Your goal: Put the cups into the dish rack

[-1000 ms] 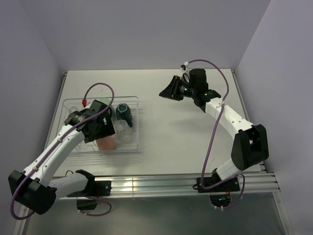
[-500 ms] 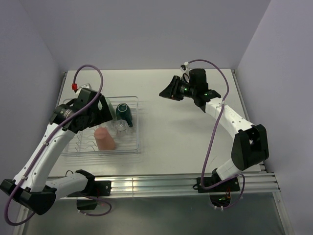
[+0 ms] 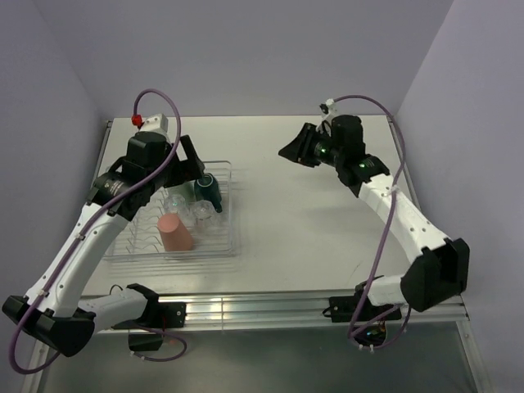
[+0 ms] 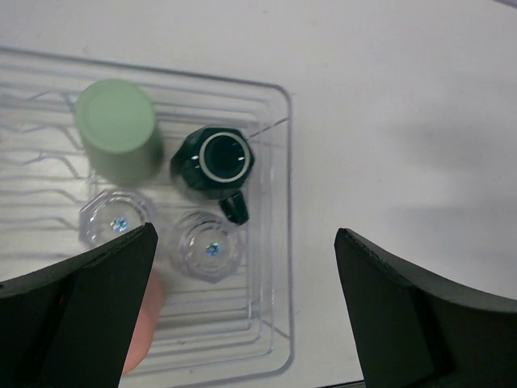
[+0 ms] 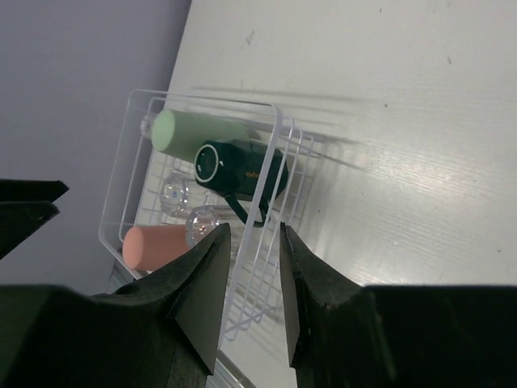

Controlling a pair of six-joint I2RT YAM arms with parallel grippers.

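Note:
The dish rack (image 3: 198, 255) lies on the table's left half. In it stand a pale green tumbler (image 4: 119, 128), a dark teal mug (image 4: 216, 160) and two clear glasses (image 4: 117, 222) (image 4: 208, 246), all bottom up. A salmon-pink tumbler (image 3: 174, 233) lies near the rack's front. My left gripper (image 3: 187, 168) hangs high over the rack's far side, open wide, nothing between its fingers (image 4: 89, 299). My right gripper (image 3: 291, 151) hovers above the table right of the rack, pointing toward it, its jaws a little apart and empty. The right wrist view shows the rack (image 5: 279, 133) with the mug (image 5: 242, 170) inside.
White table (image 3: 311, 221) spreads to the right of the rack. A metal rail (image 3: 270, 307) runs along the near edge, with both arm bases on it. Purple walls close in the back and both sides.
My left gripper opened, leaving the salmon-pink tumbler in the rack, and rose toward the rack's far side. The right arm shifted slightly to the right.

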